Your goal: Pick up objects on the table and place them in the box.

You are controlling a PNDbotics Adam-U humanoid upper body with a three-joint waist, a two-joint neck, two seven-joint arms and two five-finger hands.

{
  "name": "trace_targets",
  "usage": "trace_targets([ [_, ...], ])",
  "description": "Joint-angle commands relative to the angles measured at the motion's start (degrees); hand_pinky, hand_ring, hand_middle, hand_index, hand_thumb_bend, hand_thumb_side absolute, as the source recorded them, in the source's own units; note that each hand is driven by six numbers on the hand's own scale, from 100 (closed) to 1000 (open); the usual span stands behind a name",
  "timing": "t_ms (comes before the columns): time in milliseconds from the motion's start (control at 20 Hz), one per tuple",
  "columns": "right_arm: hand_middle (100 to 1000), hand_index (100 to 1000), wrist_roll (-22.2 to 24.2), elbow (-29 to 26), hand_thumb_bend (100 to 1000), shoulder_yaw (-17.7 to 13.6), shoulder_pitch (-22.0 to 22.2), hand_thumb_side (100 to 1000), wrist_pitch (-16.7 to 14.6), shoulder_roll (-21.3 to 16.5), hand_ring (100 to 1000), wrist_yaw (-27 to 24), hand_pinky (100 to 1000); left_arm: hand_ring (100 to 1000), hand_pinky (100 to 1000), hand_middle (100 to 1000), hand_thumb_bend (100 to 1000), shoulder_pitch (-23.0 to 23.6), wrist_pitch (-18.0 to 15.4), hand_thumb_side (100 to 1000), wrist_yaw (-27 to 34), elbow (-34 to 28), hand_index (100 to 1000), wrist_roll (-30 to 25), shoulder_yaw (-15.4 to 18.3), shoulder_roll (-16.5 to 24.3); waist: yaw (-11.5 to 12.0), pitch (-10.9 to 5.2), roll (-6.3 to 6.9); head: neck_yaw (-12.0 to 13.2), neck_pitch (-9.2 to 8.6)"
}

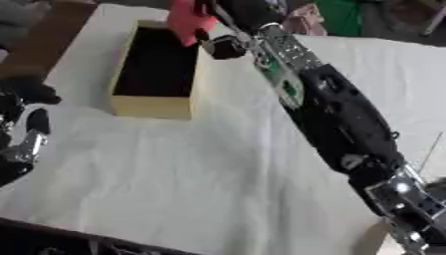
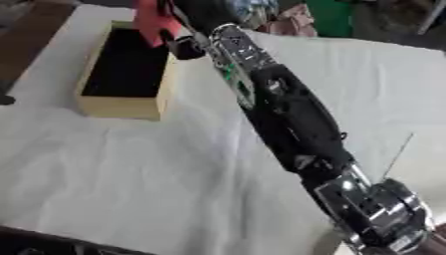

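The right robot hand [image 1: 225, 46] grasps a red thing [image 1: 189, 22] over the box's [image 1: 153, 107] far corner (it looks light, probably soft), while the left robot hand [image 1: 22, 144] rests released near the box.

Box [image 1: 155, 106] at table's [image 1: 174, 179] far left; right hand [image 1: 228, 46] above its far-right rim.

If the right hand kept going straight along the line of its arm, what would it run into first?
Probably nothing on the table: the right hand, curled round a red object, points up and away over the far right corner of the open box. Beyond it only blurred background shows, and depth is unclear.
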Motion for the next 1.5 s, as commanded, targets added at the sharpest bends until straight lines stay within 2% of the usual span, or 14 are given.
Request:
trace_targets([
  [50, 456, 528, -0.09, 0.19, 176, 0.43, -0.65, 100, -0.9, 1.16, 732, 0.68, 648, 724, 1000, 667, 100, -0.76, -0.12, 115, 0.27, -1.21, 811, -0.26, -0.02, 0.37, 0.07, -0.79, 0.67, -0.34, -0.86],
  [350, 483, 554, 0.74, 1.78, 198, 1.63, 0.39, 100, -2.95, 3.04, 749, 2.6, 665, 725, 1000, 666, 100, -0.98, -0.07, 115, 0.46, -1.18, 810, -0.41, -0.11, 0.17, 0.02, -0.66, 0.78, -0.43, -1.04],
  [450, 542, 612, 2.11, 2.16, 245, 2.06, 0.53, 100, -3.81, 3.19, 763, 3.66, 682, 725, 1000, 666, 100, -1.01, -0.06, 115, 0.47, -1.17, 810, -0.41, -0.13, 0.15, -0.04, -0.64, 0.82, -0.37, -0.99],
  [550, 699, 753, 3.61, 2.19, 346, 2.15, 0.57, 100, -4.34, 3.2, 799, 4.64, 709, 725, 1000, 666, 100, -0.98, -0.05, 116, 0.45, -1.15, 810, -0.43, -0.15, 0.13, -0.12, -0.65, 0.85, -0.38, -0.93],
  [600, 745, 802, 4.19, 2.11, 390, 2.1, 0.56, 100, -4.4, 3.17, 810, 5.0, 718, 725, 1000, 666, 100, -0.96, -0.04, 116, 0.44, -1.12, 810, -0.42, -0.14, 0.12, -0.17, -0.66, 0.86, -0.35, -0.92],
  [700, 814, 873, 4.96, 1.76, 406, 2.01, 0.51, 100, -4.17, 3.02, 827, 5.72, 732, 725, 1000, 666, 100, -0.91, -0.03, 116, 0.41, -1.09, 809, -0.42, -0.14, 0.1, -0.28, -0.68, 0.89, -0.3, -0.88],
  [800, 856, 906, 5.05, 1.3, 400, 1.86, 0.48, 100, -3.56, 2.83, 836, 6.42, 740, 725, 1000, 666, 100, -0.84, -0.02, 116, 0.37, -1.06, 809, -0.4, -0.13, 0.1, -0.37, -0.7, 0.93, -0.29, -0.85],
  [1200, 871, 919, 1.59, -1.03, 384, 0.35, -0.04, 100, 1.0, 1.43, 828, 6.76, 736, 726, 1000, 665, 100, -0.51, 0.05, 119, 0.26, -0.88, 809, -0.31, -0.1, 0.07, -0.74, -0.92, 0.95, -0.26, -0.72],
  [1500, 845, 909, -0.64, -4.94, 374, -1.05, -0.89, 100, 5.37, -1.13, 825, 2.74, 727, 726, 1000, 665, 100, -0.19, 0.09, 121, 0.15, -0.71, 808, -0.27, -0.05, 0.12, -1.1, -1.23, 0.8, 0.04, -0.55],
])
